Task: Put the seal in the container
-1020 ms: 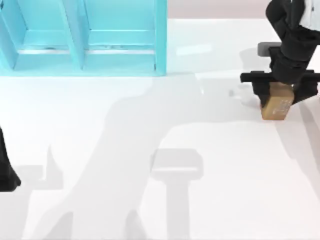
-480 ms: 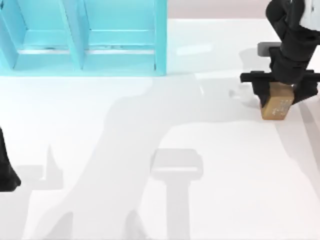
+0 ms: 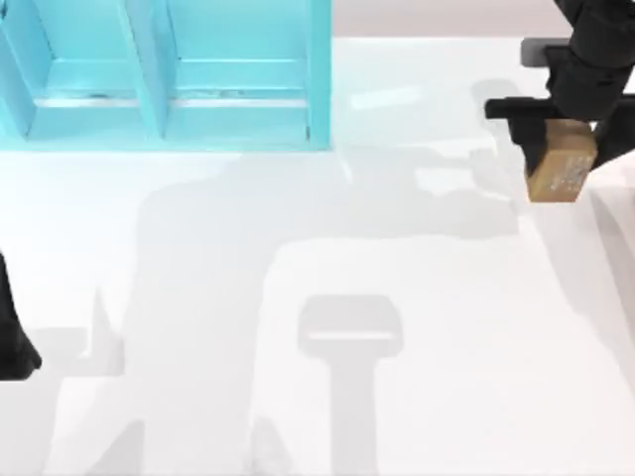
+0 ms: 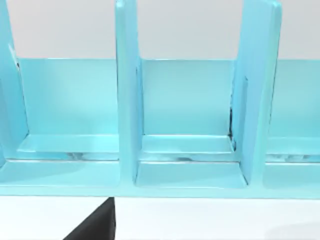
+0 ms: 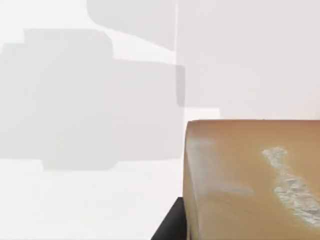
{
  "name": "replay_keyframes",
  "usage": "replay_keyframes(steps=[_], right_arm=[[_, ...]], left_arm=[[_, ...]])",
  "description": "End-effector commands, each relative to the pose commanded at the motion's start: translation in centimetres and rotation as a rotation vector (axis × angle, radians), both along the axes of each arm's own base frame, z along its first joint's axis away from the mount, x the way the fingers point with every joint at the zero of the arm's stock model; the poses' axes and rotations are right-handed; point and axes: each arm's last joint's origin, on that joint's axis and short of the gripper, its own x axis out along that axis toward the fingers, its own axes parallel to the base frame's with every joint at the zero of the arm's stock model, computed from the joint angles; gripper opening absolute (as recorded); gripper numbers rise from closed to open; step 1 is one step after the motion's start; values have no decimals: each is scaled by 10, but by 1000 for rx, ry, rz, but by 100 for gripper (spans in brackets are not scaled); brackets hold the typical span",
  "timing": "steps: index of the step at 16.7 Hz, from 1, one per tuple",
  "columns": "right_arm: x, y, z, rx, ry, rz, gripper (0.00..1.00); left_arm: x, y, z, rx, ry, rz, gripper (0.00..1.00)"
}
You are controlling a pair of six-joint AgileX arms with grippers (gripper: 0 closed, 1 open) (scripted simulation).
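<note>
My right claw [image 3: 566, 139] is clamped on the seal [image 3: 561, 171], far right of the teal container [image 3: 317, 79] and apart from it, over the white worktop [image 3: 397, 297]. Top view gives that layout; right wrist view adds the seal's [image 5: 250, 180] white markings close up. Left wrist view adds the container's [image 4: 125, 100] open compartments w/ dividers. Left arm [image 3: 12, 342] sits parked at the worktop's left edge, below the container; its claw state I can't tell.

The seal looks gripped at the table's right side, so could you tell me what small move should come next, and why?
Probably carry it left toward the container. The right end effector holds the seal near the table's right edge, while the turquoise container stands at the back left. The left end effector sits parked at the left edge.
</note>
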Motion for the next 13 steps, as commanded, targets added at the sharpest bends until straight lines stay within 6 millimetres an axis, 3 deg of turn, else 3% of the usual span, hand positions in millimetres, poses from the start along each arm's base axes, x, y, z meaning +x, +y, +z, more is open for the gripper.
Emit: replay_keyframes(steps=[4, 10, 13], right_arm=[[-5, 0, 40, 0, 0, 4, 0], [-5, -1, 43, 0, 0, 4, 0], [-11, -33, 52, 0, -8, 3, 0]], left_arm=[[0, 0, 0, 0, 0, 0, 100], [0, 0, 0, 0, 0, 0, 100], [0, 0, 0, 0, 0, 0, 100]])
